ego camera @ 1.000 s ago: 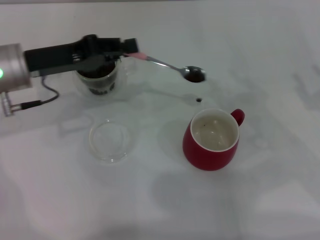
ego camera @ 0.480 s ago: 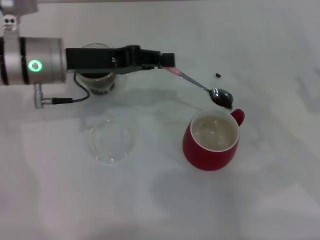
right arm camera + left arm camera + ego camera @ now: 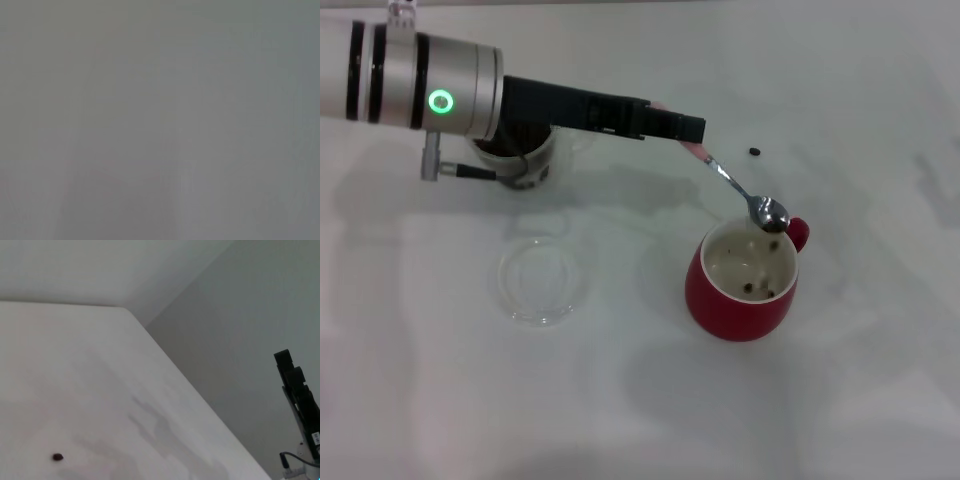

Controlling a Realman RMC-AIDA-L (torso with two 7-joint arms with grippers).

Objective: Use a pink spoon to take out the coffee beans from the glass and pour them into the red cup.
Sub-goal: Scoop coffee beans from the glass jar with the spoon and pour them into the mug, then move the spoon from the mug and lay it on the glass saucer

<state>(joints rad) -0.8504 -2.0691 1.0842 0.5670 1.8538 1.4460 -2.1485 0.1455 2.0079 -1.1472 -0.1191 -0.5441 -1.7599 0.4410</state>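
**Spoon tipped over red cup, beans dropping in**

Far left: glass [image 3: 518, 160], mostly hidden under the left arm, dark beans inside it. Nearer, left of centre: dish [image 3: 542, 281], clear and shallow, flat on the table [image 3: 620, 400].

Centre: left gripper [image 3: 682, 131] reaching right from the far left, above the table, clamped on the pink handle of the spoon [image 3: 748, 200]. Spoon slanting down and to the right, metal bowl tilted just over the far rim of the cup [image 3: 748, 281], beside the cup's handle.

Right of centre: cup upright, handle to the far right, a few beans [image 3: 760, 288] lying on the white inside. One more at the spoon's lip, apparently dropping.

Far right of the gripper: stray bean [image 3: 754, 152] on the table, well apart from the cup; seen too in the left wrist view [image 3: 58, 457].

Right gripper seen only at the right edge of the left wrist view.
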